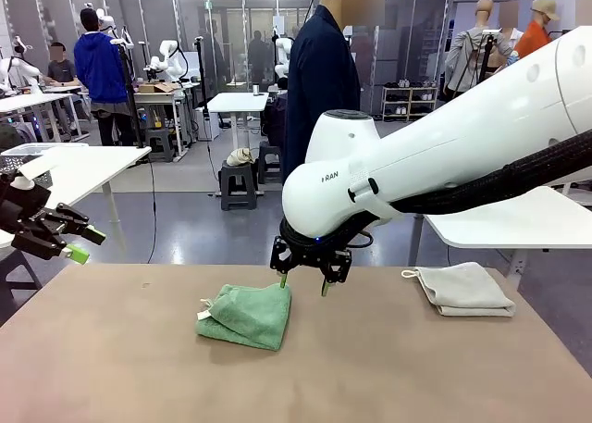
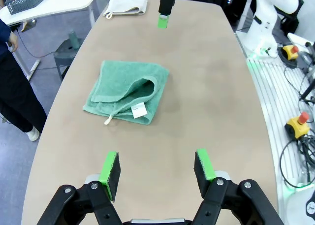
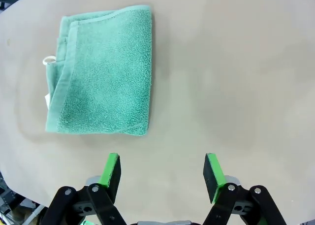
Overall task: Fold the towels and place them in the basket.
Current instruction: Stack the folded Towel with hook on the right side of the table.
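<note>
Green towel [image 1: 248, 315] lay folded at table centre; cream-white towel [image 1: 462, 289] at 3 o'clock. Right gripper [image 1: 303, 279] hovered spread, empty, above green edge; left gripper [image 1: 81, 242] spread at 9 o'clock. Risk judged: pinching a single layer, unfolding on lift.

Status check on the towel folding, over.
Left gripper open, empty, off the table's left edge. Right gripper open, empty, above the folded green towel. Cream towel folded at far right. Nothing in the way.
</note>
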Controlling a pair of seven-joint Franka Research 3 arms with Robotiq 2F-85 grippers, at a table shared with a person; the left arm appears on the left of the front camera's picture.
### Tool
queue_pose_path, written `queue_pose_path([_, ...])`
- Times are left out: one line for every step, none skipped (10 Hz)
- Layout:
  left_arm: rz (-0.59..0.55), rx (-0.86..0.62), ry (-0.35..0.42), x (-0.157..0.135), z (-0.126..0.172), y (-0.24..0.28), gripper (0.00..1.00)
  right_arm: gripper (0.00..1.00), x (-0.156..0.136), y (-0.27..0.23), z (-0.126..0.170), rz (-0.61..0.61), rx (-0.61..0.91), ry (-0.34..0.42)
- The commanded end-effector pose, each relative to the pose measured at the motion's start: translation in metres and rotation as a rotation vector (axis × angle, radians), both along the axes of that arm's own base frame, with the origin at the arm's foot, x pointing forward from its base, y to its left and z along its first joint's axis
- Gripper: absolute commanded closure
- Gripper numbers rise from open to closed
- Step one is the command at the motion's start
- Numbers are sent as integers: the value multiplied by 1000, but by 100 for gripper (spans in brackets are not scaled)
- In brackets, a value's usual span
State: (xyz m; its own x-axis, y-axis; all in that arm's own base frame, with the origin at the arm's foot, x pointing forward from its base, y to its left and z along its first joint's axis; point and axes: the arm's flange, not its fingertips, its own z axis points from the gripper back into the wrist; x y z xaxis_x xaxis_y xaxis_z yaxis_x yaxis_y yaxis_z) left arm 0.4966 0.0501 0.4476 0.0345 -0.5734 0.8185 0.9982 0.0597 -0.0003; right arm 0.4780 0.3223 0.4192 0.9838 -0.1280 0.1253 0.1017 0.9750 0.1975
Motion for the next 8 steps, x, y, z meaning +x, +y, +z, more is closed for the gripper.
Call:
queue_pose_path([-2, 0, -3, 0, 1, 0, 23, 15, 1, 2, 2, -8, -11, -2])
queue_pose_path([-2, 0, -3, 0, 1, 0, 23, 15, 1, 2, 2, -8, -11, -2])
queue_pose_path([-2, 0, -3, 0, 1, 0, 23, 15, 0, 0, 0, 0, 0, 0])
queue_pose_path([-2, 0, -3, 0, 1, 0, 23, 15, -10, 11, -4, -55, -18, -49])
queue_pose_path([-2, 0, -3, 0, 1, 0, 23, 15, -6, 15, -15, -109, -5, -83])
queue_pose_path([-2, 0, -3, 0, 1, 0, 23, 15, 0, 20, -28, -118, -11, -92])
queue_pose_path([-2, 0, -3, 0, 1, 0, 23, 15, 7, 26, -44, -133, 7, -111])
queue_pose_path([-2, 0, -3, 0, 1, 0, 23, 15, 13, 31, -57, -161, -5, -138])
